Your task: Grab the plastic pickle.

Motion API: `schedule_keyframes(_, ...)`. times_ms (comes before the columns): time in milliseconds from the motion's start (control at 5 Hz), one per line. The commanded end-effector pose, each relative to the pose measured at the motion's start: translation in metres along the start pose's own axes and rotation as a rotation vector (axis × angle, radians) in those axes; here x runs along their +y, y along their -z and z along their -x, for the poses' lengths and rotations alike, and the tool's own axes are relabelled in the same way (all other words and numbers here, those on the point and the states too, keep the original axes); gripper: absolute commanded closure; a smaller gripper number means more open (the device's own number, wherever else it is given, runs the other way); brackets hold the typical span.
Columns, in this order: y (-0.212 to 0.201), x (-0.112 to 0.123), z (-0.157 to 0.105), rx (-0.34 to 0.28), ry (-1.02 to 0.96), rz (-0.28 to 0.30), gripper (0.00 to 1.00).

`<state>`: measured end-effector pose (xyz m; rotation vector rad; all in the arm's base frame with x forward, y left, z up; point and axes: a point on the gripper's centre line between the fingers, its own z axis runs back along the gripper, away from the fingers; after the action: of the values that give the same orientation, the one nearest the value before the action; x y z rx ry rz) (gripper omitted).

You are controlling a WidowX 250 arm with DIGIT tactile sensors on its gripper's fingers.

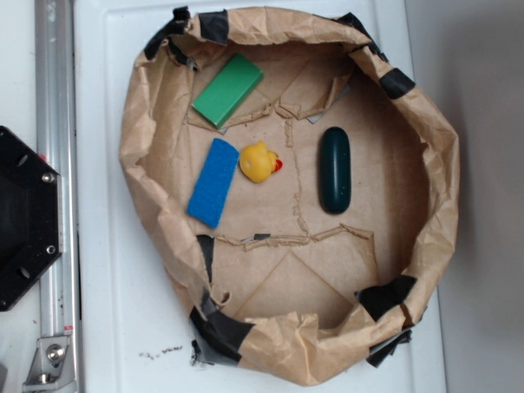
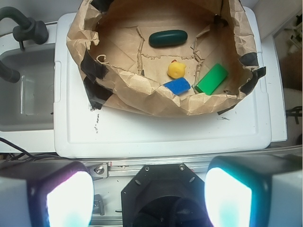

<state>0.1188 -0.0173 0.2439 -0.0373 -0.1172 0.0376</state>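
Note:
The plastic pickle (image 1: pixel 335 169) is a dark teal-green capsule lying on the brown paper floor of a paper-lined basin (image 1: pixel 426 123), right of centre. In the wrist view the plastic pickle (image 2: pixel 168 38) lies at the far side of the basin. My gripper (image 2: pixel 148 196) is open, high up and well back over the black robot base (image 2: pixel 161 194), far from the pickle. Its two bright fingertips (image 2: pixel 68 198) stand wide apart with nothing between them. The gripper does not show in the exterior view.
A yellow rubber duck (image 1: pixel 259 161), a flat blue block (image 1: pixel 214 182) and a bright green block (image 1: pixel 228 90) lie left of the pickle. Crumpled paper walls taped with black ring the basin. A white board (image 2: pixel 156 132) bears it. A metal rail (image 1: pixel 56 164) runs alongside.

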Motion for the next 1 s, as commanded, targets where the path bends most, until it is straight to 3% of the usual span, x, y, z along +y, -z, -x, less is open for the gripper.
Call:
schedule_keyframes(0,0.0,0.0,0.0,0.0,0.0,0.0,0.0)
schedule_keyframes(200,0.016,0.011,-0.041,-0.071,0.157,0.037,0.0)
schedule_keyframes(400,0.045,0.008,-0.087,-0.173,0.286,-0.083,0.0)
schedule_keyframes(600,0.087,0.01,-0.12,-0.193,0.457,-0.188,0.0)
schedule_keyframes(800,0.134,0.018,-0.148,-0.14,0.665,-0.336,0.0)
